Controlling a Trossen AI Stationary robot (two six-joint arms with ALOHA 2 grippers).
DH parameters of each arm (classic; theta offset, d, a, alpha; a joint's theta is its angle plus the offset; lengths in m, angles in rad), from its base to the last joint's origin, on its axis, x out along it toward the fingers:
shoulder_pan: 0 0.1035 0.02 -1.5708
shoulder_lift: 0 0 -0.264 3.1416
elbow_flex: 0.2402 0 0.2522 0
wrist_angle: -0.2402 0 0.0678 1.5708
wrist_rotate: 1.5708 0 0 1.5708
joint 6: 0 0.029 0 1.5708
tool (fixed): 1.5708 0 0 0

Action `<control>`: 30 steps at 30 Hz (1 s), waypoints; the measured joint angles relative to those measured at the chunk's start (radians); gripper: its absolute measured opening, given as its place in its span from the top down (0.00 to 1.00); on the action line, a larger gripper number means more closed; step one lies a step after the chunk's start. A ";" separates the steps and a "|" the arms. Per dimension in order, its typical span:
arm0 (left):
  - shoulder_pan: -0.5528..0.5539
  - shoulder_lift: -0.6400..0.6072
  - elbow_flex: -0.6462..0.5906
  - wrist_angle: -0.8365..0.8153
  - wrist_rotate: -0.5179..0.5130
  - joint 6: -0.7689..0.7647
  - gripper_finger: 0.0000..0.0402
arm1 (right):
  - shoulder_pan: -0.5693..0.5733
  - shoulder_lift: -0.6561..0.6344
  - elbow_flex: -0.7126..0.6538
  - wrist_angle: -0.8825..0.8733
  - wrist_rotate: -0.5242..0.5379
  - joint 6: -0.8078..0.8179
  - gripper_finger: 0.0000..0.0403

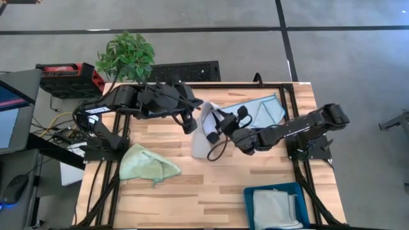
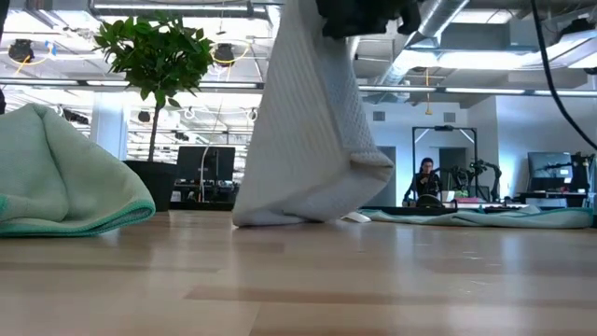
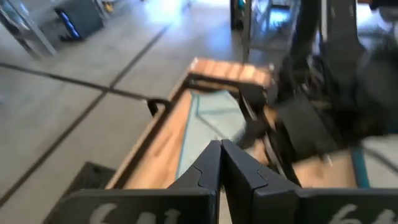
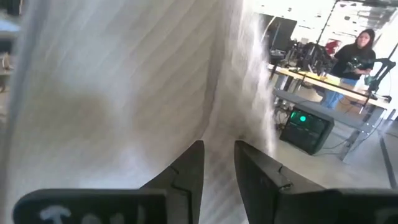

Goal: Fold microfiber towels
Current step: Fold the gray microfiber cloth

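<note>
Right gripper near table centre, fingers part open beside the hanging grey towel, a narrow gap left between the tips in the right wrist view, cloth filling the space ahead. Towel hanging lifted from the left gripper, long axis near vertical in the low view, lower hem folded and touching the wood. Left gripper at the top of the same towel, fingers pressed fully together, holding it; right gripper nearer to the free hanging edge, so probably the one to take the second corner before laying the cloth flat. Light blue towel spread flat toward 1 o'clock from the grey one, behind it in the low view. Light green towel crumpled at 7 o'clock, well apart, not yet folded. Teal bin at 5 o'clock by the near table edge, holding one pale folded cloth, seemingly already finished. Potted plant beyond the far edge at 11 o'clock. Person in the room behind, away from the table.
</note>
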 joint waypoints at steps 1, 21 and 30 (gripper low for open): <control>0.000 0.000 -0.007 -0.014 0.011 -0.009 1.00 | -0.004 -0.006 0.000 0.000 -0.003 0.000 0.72; 0.000 0.001 -0.118 -0.038 0.118 -0.012 1.00 | 0.026 -0.016 0.000 0.103 -0.048 -0.042 0.72; -0.032 0.001 -0.106 0.051 0.175 0.075 1.00 | 0.014 -0.007 0.000 0.020 -0.033 0.059 0.72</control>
